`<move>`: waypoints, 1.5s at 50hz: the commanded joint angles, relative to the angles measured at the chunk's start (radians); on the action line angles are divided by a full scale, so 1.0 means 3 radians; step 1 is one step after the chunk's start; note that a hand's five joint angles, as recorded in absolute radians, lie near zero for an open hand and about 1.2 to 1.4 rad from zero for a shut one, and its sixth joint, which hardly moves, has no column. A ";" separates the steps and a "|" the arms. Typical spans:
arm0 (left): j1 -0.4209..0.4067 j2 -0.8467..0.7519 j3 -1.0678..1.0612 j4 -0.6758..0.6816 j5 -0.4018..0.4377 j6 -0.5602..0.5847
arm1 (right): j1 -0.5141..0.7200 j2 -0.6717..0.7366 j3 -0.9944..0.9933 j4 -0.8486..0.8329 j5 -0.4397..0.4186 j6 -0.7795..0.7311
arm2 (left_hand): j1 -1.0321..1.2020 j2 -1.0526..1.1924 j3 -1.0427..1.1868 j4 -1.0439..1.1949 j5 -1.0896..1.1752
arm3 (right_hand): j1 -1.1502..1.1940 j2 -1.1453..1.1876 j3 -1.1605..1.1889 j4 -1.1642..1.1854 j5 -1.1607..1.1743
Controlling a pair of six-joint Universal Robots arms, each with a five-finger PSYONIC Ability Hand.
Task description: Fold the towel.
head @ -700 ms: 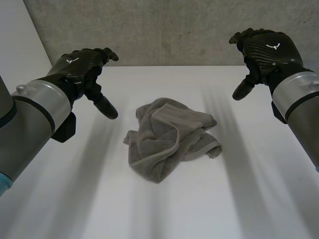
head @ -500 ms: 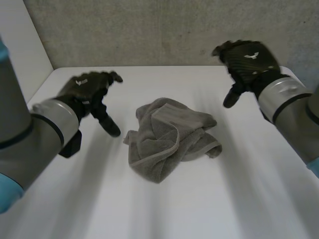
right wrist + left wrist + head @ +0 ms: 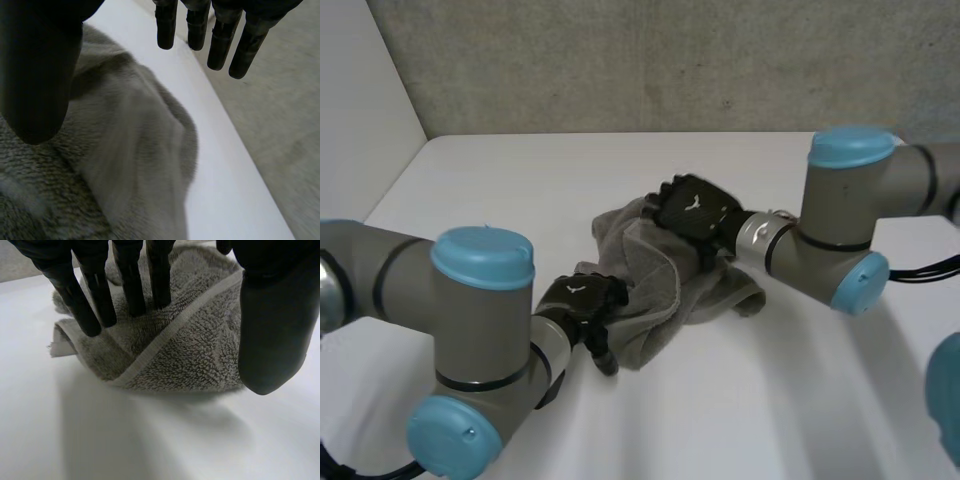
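Spreading straight, relaxed fingers over crumpled towel [image 3: 665,275]: left hand [image 3: 578,297] at its near edge, right hand [image 3: 692,208] above its far edge; nothing gripped.

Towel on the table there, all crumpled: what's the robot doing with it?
A two-armed robot is set to fold the grey towel, which lies bunched up on the white table. Its left hand is at the towel's near edge and its right hand at the far edge, both with fingers open. Neither grips the cloth yet.
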 commanded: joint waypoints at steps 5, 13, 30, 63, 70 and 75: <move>-0.0025 -0.0312 0.0224 0.0110 -0.0049 0.0032 | 0.0150 0.0368 -0.0309 0.0043 -0.0150 -0.0144 | 0.1862 0.1874 0.1883 0.1881 0.1304 | 0.2147 0.2100 0.2114 0.2078 0.2169; 0.0015 -0.0276 0.0494 0.0120 -0.0269 0.0047 | 0.0166 0.0415 -0.0698 0.0058 0.0034 -0.0073 | 0.2801 0.2812 0.2821 0.2819 0.2243 | 0.3844 0.3797 0.3810 0.3775 0.3866; -0.0076 0.0552 -0.0011 0.0125 -0.0280 0.0047 | -0.0252 -0.0877 0.1390 0.0855 0.0551 -0.0057 | 0.2801 0.2812 0.2821 0.2819 0.2243 | 0.3844 0.3797 0.3810 0.3775 0.3866; -0.0066 0.0455 -0.0487 0.0187 -0.0259 0.0144 | -0.0473 -0.1211 0.1112 0.1147 0.0546 0.0786 | 0.2801 0.2812 0.2821 0.2819 0.2243 | -0.0229 -0.0276 -0.0262 -0.0297 -0.0207; -0.0066 0.0409 -0.0466 0.0233 -0.0259 0.0272 | -0.0433 -0.0665 0.0841 0.1020 0.0576 0.0750 | 0.2801 0.2812 0.2821 0.2819 0.2243 | 0.0431 0.0384 0.0398 0.0363 0.0453; -0.0061 0.0394 -0.0421 0.0309 -0.0259 0.0349 | -0.0346 -0.0470 0.0657 0.0938 0.0643 0.0715 | 0.2801 0.2812 0.2821 0.2819 0.2243 | 0.1182 0.1135 0.1149 0.1114 0.1204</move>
